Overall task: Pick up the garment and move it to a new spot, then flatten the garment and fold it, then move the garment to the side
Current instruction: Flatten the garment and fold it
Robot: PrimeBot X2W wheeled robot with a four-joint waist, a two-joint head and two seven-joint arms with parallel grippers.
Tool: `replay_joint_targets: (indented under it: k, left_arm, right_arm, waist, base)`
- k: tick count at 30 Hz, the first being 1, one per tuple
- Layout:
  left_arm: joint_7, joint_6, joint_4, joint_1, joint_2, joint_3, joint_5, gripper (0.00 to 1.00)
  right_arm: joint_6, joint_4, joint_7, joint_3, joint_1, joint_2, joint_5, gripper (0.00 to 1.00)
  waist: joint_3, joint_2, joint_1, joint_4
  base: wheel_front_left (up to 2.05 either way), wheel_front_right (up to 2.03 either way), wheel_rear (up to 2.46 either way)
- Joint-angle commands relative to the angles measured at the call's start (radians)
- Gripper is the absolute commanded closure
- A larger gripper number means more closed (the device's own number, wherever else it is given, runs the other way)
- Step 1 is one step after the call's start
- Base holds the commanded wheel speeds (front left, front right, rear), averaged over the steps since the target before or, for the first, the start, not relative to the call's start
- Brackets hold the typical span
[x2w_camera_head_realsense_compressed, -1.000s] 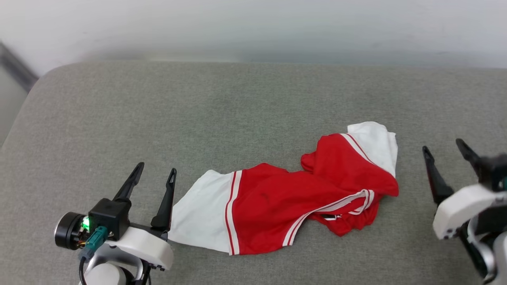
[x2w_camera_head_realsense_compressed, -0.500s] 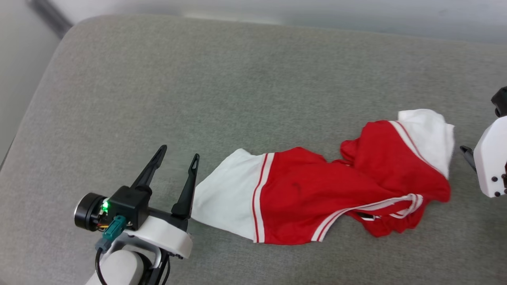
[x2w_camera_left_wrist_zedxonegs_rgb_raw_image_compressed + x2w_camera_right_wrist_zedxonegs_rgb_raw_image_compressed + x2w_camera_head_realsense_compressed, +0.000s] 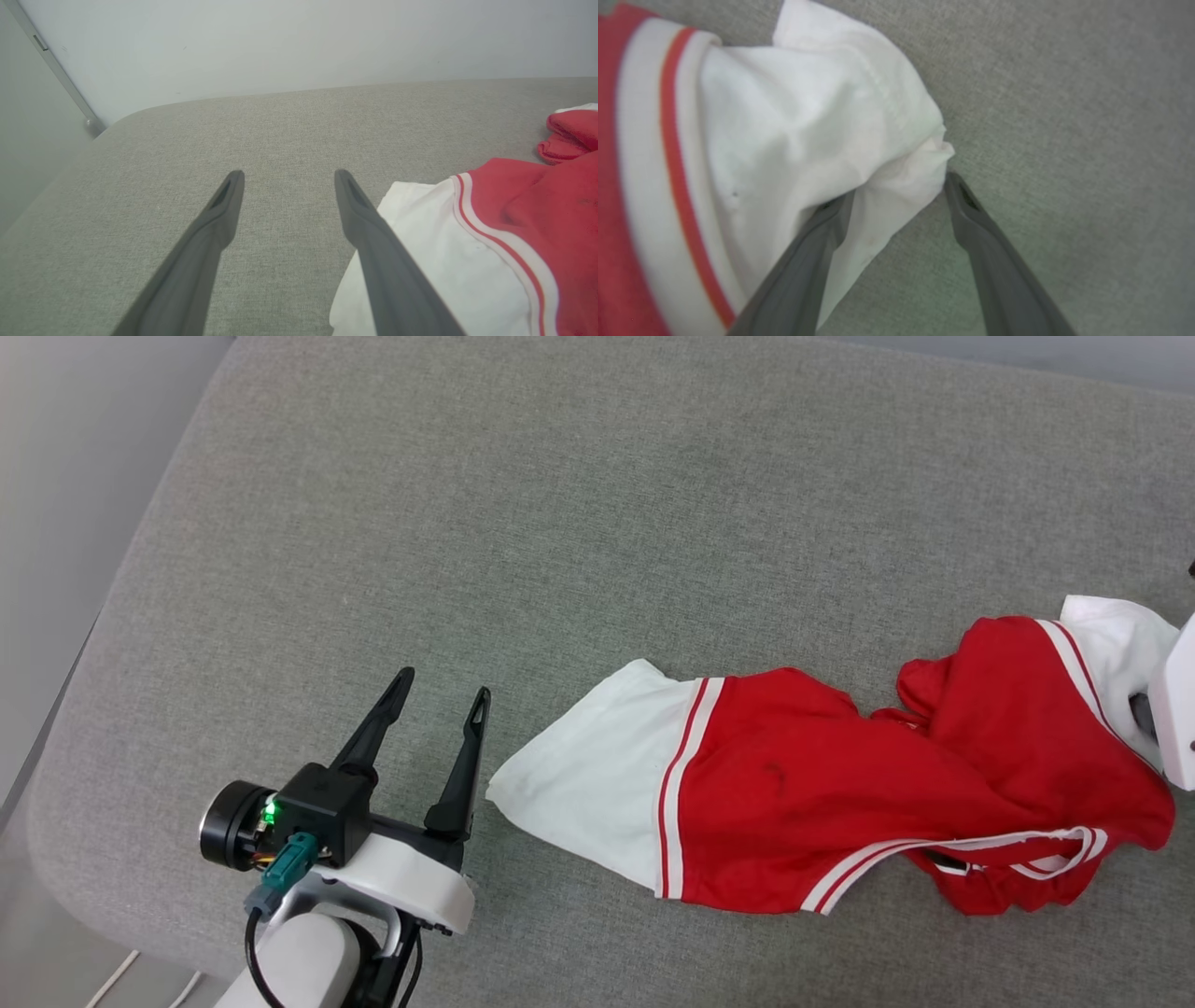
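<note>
The garment (image 3: 812, 803) lies crumpled lengthwise on the grey cushion: red body, white sleeves, red-white striped trim. My left gripper (image 3: 442, 683) stands open just left of the near white sleeve (image 3: 597, 784), its right finger (image 3: 369, 224) beside the sleeve's edge and apart from it. In the left wrist view the garment (image 3: 495, 247) lies at the right. My right gripper (image 3: 892, 191) is open over the far white sleeve (image 3: 798, 121); a corner of that sleeve lies between its fingers and covers the left fingertip. In the head view its white casing (image 3: 1178, 700) shows at the right edge.
The grey cushion (image 3: 523, 523) spreads wide behind and left of the garment. Its rounded left edge (image 3: 84, 728) drops to the floor, where white cables (image 3: 112, 980) lie. A pale wall (image 3: 299, 42) rises behind the cushion, with a metal rail (image 3: 51, 65) at the left.
The head camera has swung, shifting the whole picture right and up. My right gripper has come in over the far white sleeve. The garment keeps its place; the left gripper has moved a little lower.
</note>
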Motion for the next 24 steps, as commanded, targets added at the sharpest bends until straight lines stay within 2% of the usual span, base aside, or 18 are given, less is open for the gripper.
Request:
replay_joint_targets:
  k: [1,2,7,14,19,24]
  left_arm:
    - [-0.006,-0.002,0.005,-0.013,-0.002,-0.001,-0.003,0.00]
    - [-0.006,-0.001,0.008,-0.011,-0.001,0.000,-0.005,0.00]
    - [-0.006,0.002,0.018,0.003,0.006,0.002,-0.007,0.00]
    - [0.004,0.012,0.018,0.031,0.028,0.011,-0.018,0.00]
    - [0.010,0.022,0.009,0.063,0.050,0.027,-0.032,0.00]
    - [0.013,0.037,-0.005,0.107,0.069,0.040,-0.045,0.00]
  right_arm:
    - [0.002,0.053,0.014,0.034,0.061,0.023,0.015,0.56]
    - [0.002,0.064,0.013,0.039,0.071,0.022,0.018,1.00]
    - [0.001,0.087,-0.012,0.038,0.092,0.009,0.038,1.00]
    - [0.000,0.086,-0.094,0.011,0.131,-0.010,0.055,1.00]
    - [0.000,0.033,-0.148,-0.045,0.196,-0.026,0.056,1.00]
    - [0.000,-0.056,-0.171,-0.129,0.301,-0.008,0.060,1.00]
  waist:
    - [-0.004,0.0000,0.0000,-0.001]
    - [-0.009,0.0000,0.0000,-0.003]
    - [-0.037,0.0000,0.0000,-0.021]
    - [-0.119,0.0000,0.0000,-0.085]
    - [-0.175,0.0000,0.0000,-0.139]
    - [-0.222,0.0000,0.0000,-0.197]
  base:
    - [0.00,0.00,0.00]
    - [0.00,0.00,0.00]
    - [0.00,0.00,0.00]
    - [0.00,0.00,0.00]
    - [0.00,0.00,0.00]
    - [0.00,0.00,0.00]
